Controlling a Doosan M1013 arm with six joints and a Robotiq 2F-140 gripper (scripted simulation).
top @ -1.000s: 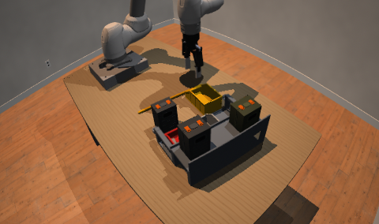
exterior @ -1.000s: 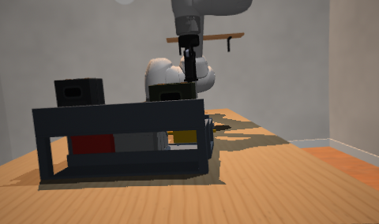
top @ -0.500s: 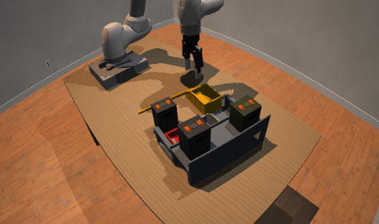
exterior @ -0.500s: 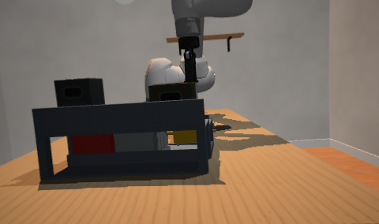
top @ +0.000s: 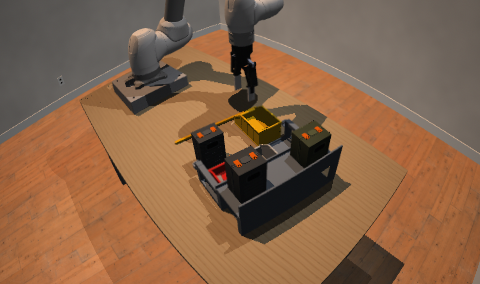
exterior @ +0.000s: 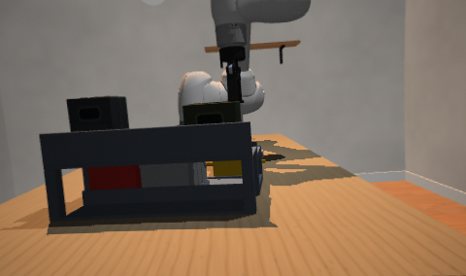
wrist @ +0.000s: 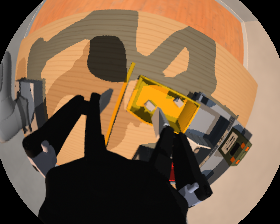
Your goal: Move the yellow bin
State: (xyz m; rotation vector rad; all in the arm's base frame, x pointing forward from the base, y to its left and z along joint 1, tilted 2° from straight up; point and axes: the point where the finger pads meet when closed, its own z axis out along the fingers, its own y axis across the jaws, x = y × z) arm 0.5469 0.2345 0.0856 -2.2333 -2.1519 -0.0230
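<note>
The yellow open bin [top: 260,125] sits at the shelf's [top: 273,185] open front on the side facing the robot base, and most of it sticks out beyond the shelf. It is level, with pale grey parts inside. It also shows in the wrist view [wrist: 157,104] and, through the shelf, in the exterior view [exterior: 223,168]. My gripper [top: 248,82] hangs well above the table, behind the bin and apart from it. Its fingers are open and hold nothing. I cannot tell whether the bin's far end rests on the shelf.
A red bin [top: 219,171] and a grey bin [top: 270,150] sit in the shelf. Two black boxes [top: 208,142] [top: 245,172] and an olive box [top: 310,142] stand on top. A thin yellow rod [top: 205,129] lies on the table by the bin. The robot base [top: 148,87] is at the far end.
</note>
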